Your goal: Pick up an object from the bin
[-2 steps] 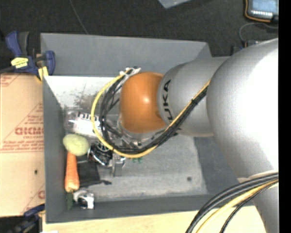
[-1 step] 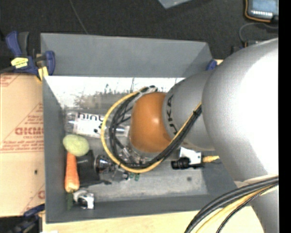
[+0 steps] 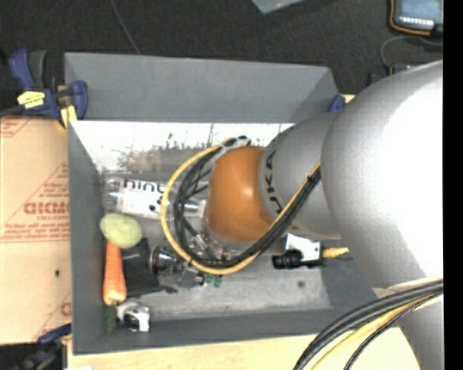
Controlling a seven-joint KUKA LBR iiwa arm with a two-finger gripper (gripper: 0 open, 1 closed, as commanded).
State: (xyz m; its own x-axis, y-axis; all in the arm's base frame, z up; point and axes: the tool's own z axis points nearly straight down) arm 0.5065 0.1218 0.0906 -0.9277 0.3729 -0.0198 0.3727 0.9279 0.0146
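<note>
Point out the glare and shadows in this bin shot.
Camera view: glare whitens the bin's far wall; a soft highlight sits on the orange wrist cover; the arm shadows the floor under it; the orange carrot at the left wall lies lit.

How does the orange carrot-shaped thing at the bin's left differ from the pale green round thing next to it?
The orange carrot-shaped thing is long, tapered and bright orange; the pale green round thing is squat, oval and dull green. The orange one lies lengthwise along the bin's left wall; the green one sits just beyond one end of it. Both lie loose by that wall.
</note>
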